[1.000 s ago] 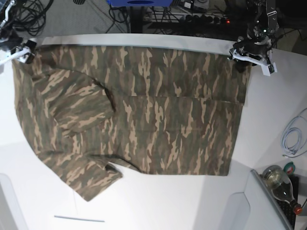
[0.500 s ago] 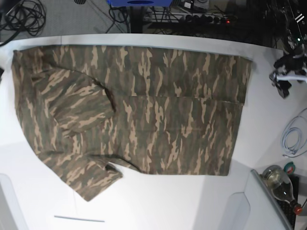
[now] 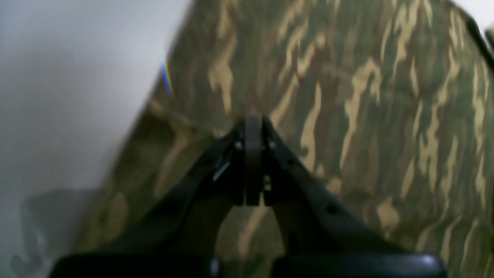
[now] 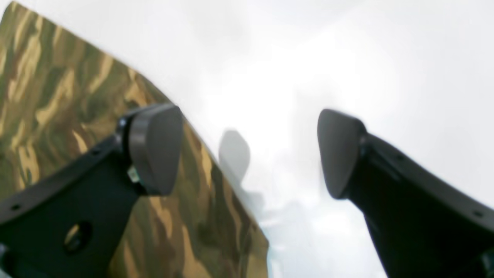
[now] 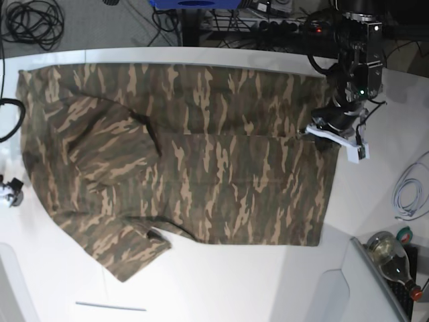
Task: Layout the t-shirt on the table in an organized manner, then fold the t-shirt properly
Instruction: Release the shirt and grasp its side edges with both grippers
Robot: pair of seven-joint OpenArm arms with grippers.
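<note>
Clearly the left hand [image 5: 333,131], pressed together on nothing, hangs over the t-shirt [image 5: 181,161] spread lengthwise across the tabletop [image 5: 255,282]; the right hand [image 4: 247,154], spread, sits beside its left edge.

I'm bringing my left gripper [image 5: 333,136] back in from the table's [image 5: 375,174] right edge onto the t-shirt's [image 5: 201,161] right hem (jaws together), while my right gripper [image 4: 247,154] is reappearing at the left edge.

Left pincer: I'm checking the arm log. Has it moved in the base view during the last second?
Yes. The left pincer left the t-shirt's far corner, swung outward, then returned lower, over its side edge.
</note>
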